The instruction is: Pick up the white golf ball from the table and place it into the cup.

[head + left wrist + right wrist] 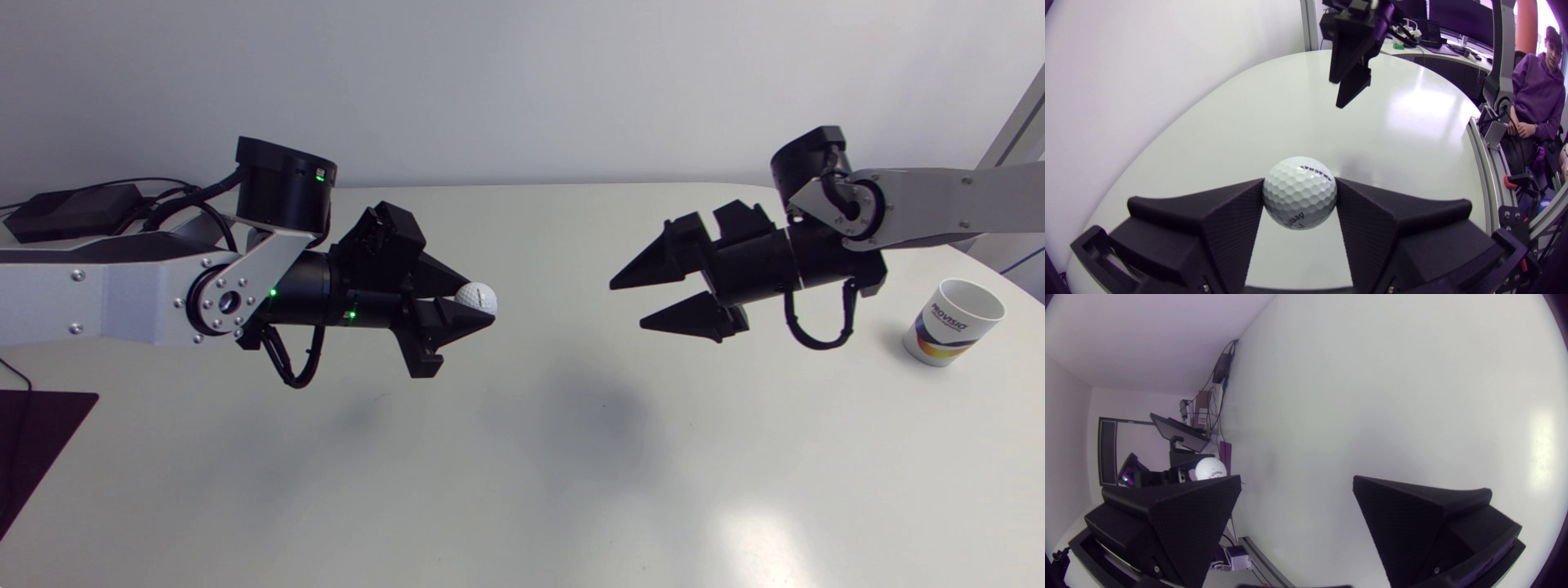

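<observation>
The white golf ball [476,297] is held off the table [531,490], pinched between the two wedge fingers of the left gripper [480,304], which press on it from opposite sides near their tips. In the left wrist view the ball [1300,192] shows as a clean, glossy white sphere covered in even dimples, with small dark lettering across its crown and more print low on its face. About half of it stands out ahead of the left gripper [1299,183], and bare tabletop shows under it. The left arm [122,294] comes in level from its side. Facing it across a gap over the middle of the table, the right gripper [629,306] hangs in the air with its fingers spread wide and nothing between them. Its own wrist view shows the same wide spread [1296,486], with the ball [1210,468] visible beyond one finger. The paper cup [951,322], white with a coloured printed band, stands upright on the table near its right edge, below the right arm [939,204] and well apart from the ball.
</observation>
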Motion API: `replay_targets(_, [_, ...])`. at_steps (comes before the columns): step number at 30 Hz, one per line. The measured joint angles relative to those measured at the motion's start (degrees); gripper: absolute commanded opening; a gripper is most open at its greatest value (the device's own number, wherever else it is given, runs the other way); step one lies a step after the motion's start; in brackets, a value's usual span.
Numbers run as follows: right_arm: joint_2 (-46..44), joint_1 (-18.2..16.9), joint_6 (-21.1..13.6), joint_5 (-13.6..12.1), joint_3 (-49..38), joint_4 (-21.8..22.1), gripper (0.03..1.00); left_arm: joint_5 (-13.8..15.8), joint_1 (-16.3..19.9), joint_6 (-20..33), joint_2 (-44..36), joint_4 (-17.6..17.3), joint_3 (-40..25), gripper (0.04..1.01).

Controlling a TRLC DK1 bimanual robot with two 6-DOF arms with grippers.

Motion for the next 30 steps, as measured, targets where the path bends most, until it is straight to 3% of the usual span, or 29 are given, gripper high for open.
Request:
replay_targets(9, [1.66,4.72,-5.44,0.37,0.55,-2.82,0.959,0.85,-1.46,-0.02,3.26,1.68,-0.83,0.446])
replay_targets(13, [1.66,5.57,-5.73,0.02,0.59,-2.99,0.933,1.05,-1.92,-0.02,5.49,1.70,-0.81,0.446])
replay_targets(22, [1.66,7.58,-5.92,-0.79,2.25,-2.97,0.934,1.09,-6.54,-0.72,9.07,3.85,-0.04,0.446])
replay_targets(30, [2.23,10.58,-5.92,-0.77,2.67,-2.97,0.934,1.07,-6.80,-1.53,10.71,3.82,0.79,0.446])
